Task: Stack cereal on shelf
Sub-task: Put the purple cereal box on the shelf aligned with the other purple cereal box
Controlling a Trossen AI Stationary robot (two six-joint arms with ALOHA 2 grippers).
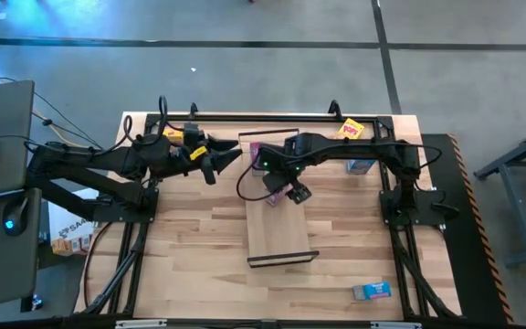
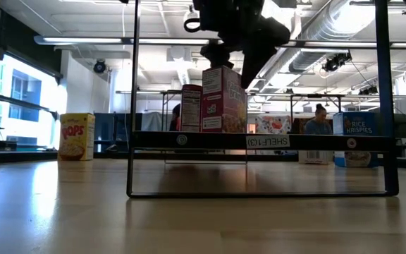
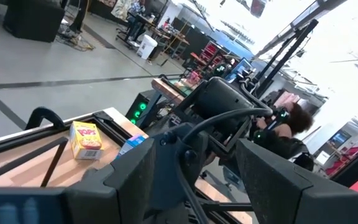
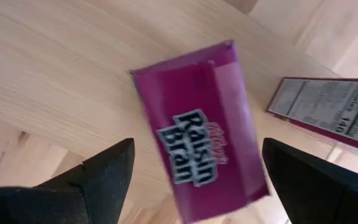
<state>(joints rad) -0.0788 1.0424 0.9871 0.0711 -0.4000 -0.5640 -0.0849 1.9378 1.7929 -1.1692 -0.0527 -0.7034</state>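
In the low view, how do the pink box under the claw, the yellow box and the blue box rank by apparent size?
1. Pink box, largest.
2. Blue box.
3. Yellow box, smallest.

All three stand at different distances from the camera, so true sizes may not differ.

The right gripper [image 2: 235,49] is cut off by the low view's top edge above the shelf [image 2: 259,141]; the Raisin Bran box [image 4: 197,130] is blurred.
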